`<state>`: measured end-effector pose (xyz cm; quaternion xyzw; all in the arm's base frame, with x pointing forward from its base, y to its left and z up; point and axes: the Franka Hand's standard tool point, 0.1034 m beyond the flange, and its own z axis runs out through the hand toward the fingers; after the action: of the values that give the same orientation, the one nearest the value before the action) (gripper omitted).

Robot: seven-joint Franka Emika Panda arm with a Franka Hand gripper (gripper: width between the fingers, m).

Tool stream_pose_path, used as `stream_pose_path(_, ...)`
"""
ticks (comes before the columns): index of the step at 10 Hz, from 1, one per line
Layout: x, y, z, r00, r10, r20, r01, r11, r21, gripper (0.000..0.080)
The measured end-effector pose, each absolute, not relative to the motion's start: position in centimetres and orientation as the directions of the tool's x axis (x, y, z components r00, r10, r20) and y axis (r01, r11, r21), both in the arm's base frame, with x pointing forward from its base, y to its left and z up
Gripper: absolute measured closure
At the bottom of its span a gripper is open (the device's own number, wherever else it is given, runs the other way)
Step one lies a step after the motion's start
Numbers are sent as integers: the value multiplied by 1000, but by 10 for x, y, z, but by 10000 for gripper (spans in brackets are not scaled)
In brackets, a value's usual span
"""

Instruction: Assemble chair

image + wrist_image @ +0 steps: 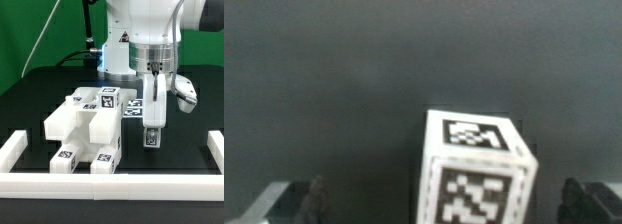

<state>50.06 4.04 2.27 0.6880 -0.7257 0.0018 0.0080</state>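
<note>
The chair (88, 128) is a group of chunky matte-white blocks bearing small black-and-white square tags. It lies on the black table (40, 95), near the front edge and toward the exterior view's left, just behind the front border bar (110, 181). Tags show on its upper faces and on its sides.

A separate narrow white piece (152, 128) stands upright just beside the chair, on the exterior view's right, with a tag on its lower front face. In the wrist view this piece (478, 168) shows one tag on its top face and one on its side.

The gripper (155, 100) hangs directly over this piece. In the wrist view its fingers (295, 200) stand wide apart, one on each side of the piece, clear of both faces. The gripper is released and holds nothing.
</note>
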Motion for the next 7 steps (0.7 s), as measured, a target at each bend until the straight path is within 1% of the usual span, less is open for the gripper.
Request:
stream_pose_path(3,501,46,9,-30,-999,34,-999,30,16,151)
stream_pose_path(4,501,46,9,-26,-999,34,-1000,27,15,151)
stream_pose_path(5,501,46,9,-26,-999,35,-1000,27,16,246)
stream_pose_path(6,501,46,8,-26,-999,35,-1000,27,16,246)
stream_pose_path(7,501,46,8,-26,-999,35,-1000,27,16,428)
